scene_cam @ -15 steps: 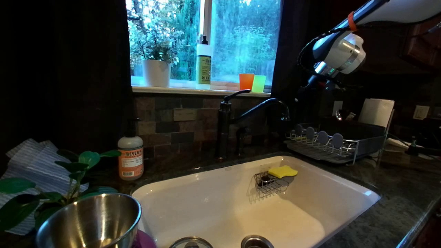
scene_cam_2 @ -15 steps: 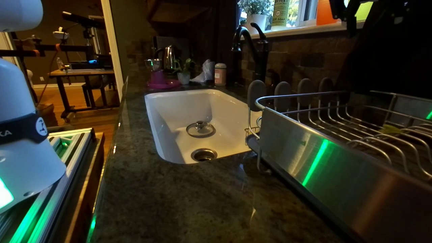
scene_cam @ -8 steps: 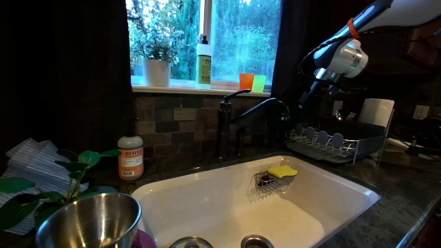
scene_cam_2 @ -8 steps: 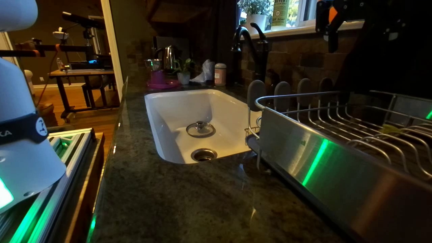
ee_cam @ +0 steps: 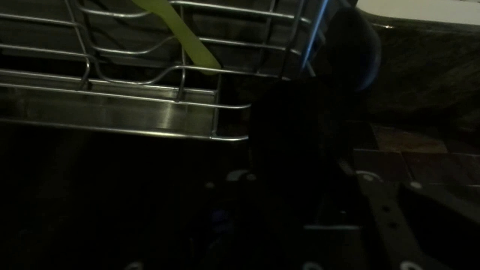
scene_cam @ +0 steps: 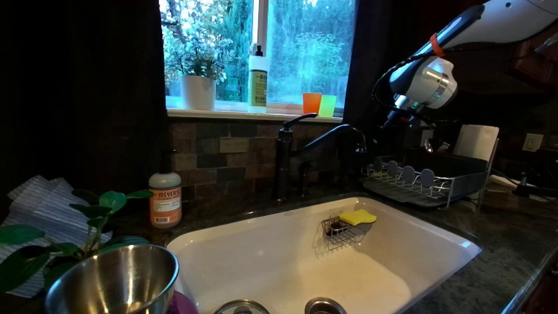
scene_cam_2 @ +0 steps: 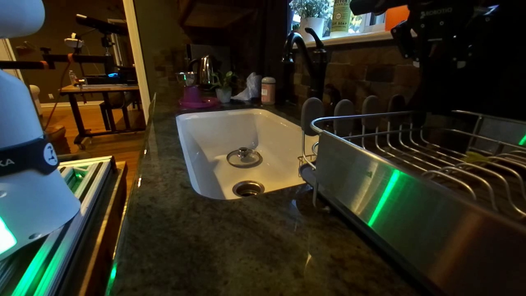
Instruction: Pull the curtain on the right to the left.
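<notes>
The curtain [scene_cam: 368, 48], a near-black drape, hangs at the right side of the window in an exterior view. It shows as a dark, barely readable fall [scene_cam_2: 437, 92] behind the dish rack. My gripper [scene_cam: 378, 134] is at the lower part of this curtain, right of the faucet. In an exterior view the black gripper [scene_cam_2: 437, 65] stands against the dark cloth, and its tips blend into it. The wrist view has the gripper [ee_cam: 294, 123] in deep shadow, knuckles apart. Whether cloth lies between the fingers cannot be made out.
Below the gripper stands the wire dish rack [scene_cam_2: 370, 193] with a yellow-green utensil [ee_cam: 187, 37]. The black faucet [scene_cam: 283, 161] rises behind the white sink [scene_cam: 279, 244]. An orange cup [scene_cam: 311, 104] and a green cup [scene_cam: 328, 106] stand on the sill. Another dark drape [scene_cam: 109, 87] hangs left.
The arm first drew back a little, then came down. The jaws were further open half a second ago and have since come closer together. The curtain shows no visible shift.
</notes>
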Robot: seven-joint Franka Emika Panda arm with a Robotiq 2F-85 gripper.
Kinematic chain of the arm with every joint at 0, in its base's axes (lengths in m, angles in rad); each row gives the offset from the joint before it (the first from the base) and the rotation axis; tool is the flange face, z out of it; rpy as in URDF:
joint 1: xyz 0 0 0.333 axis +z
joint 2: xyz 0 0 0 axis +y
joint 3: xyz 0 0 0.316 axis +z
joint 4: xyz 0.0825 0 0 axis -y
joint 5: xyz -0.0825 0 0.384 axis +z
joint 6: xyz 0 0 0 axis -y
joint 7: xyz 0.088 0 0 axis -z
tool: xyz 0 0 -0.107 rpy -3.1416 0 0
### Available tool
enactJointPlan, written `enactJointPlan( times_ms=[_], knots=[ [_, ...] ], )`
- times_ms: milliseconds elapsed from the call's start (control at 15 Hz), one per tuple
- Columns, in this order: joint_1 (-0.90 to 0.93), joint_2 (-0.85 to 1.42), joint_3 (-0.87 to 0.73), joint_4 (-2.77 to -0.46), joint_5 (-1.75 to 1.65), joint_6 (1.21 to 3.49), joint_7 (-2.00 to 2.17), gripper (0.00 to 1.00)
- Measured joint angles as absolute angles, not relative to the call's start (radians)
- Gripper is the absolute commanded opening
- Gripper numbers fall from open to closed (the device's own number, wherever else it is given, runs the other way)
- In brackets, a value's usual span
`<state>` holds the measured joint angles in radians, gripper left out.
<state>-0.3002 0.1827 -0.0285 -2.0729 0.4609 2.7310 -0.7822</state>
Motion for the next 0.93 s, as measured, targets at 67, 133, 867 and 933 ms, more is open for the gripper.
enactJointPlan(
  times_ms=[67,133,867,933],
  knots=[
    [-0.300,0.191,-0.024,-2.072,0.467,2.745,-0.791,0.07],
    [-0.301,0.198,-0.020,-2.071,0.476,2.760,-0.801,0.01],
    [-0.356,0.236,0.160,-1.991,0.818,2.913,-1.153,0.00],
    [-0.358,0.238,0.171,-1.989,0.834,2.913,-1.172,0.00]
  ],
)
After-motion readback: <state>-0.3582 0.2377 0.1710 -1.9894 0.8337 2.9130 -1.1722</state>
